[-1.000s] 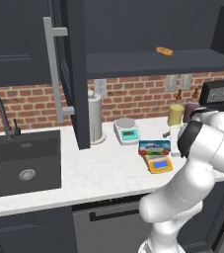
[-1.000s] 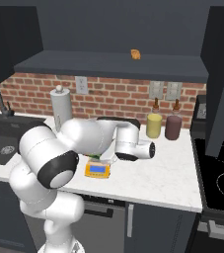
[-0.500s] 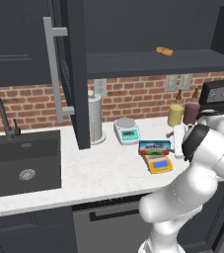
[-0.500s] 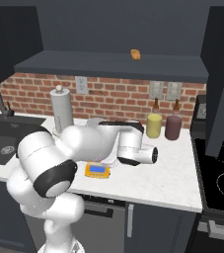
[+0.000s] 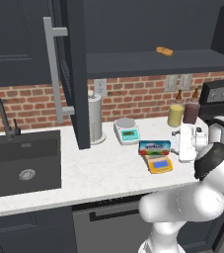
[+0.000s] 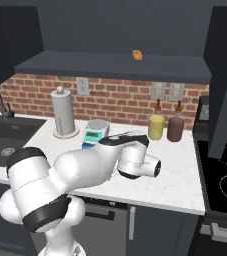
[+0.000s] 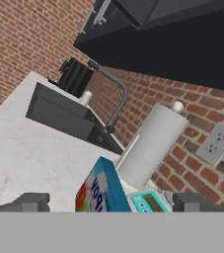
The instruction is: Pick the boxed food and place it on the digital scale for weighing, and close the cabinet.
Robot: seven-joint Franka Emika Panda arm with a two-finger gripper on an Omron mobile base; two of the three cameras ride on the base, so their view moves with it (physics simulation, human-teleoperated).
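We log a flat rectangular blue carton of boxed food point(image 5: 154, 147) with a white label band, standing on edge on the rear of the small orange-yellow wedge-shaped digital scale point(image 5: 160, 164) with its blue display panel. In the hand view the carton point(image 7: 101, 190) sits low between the two dark fingertips point(image 7: 30, 202), which stand wide apart with nothing gripped.

We log the white arm's gripper point(image 5: 186, 143) at counter height, just right of the carton and apart from it.

A white-and-teal scale point(image 5: 127, 131) with a round silver plate stands behind the carton, near the white paper towel roll point(image 5: 95, 118).

The dark charcoal-navy upper wall cabinet door point(image 5: 73, 74) with its long vertical silver bar handle point(image 5: 54, 69) stands swung open over the counter. A small orange snack point(image 5: 164, 50) lies on the cabinet shelf.

A yellow jar point(image 5: 175, 115) and a dark maroon jar point(image 5: 191, 112) stand side by side at the brick wall. A black sink point(image 5: 22, 165) with a dark faucet point(image 5: 1, 114) lies to the left.
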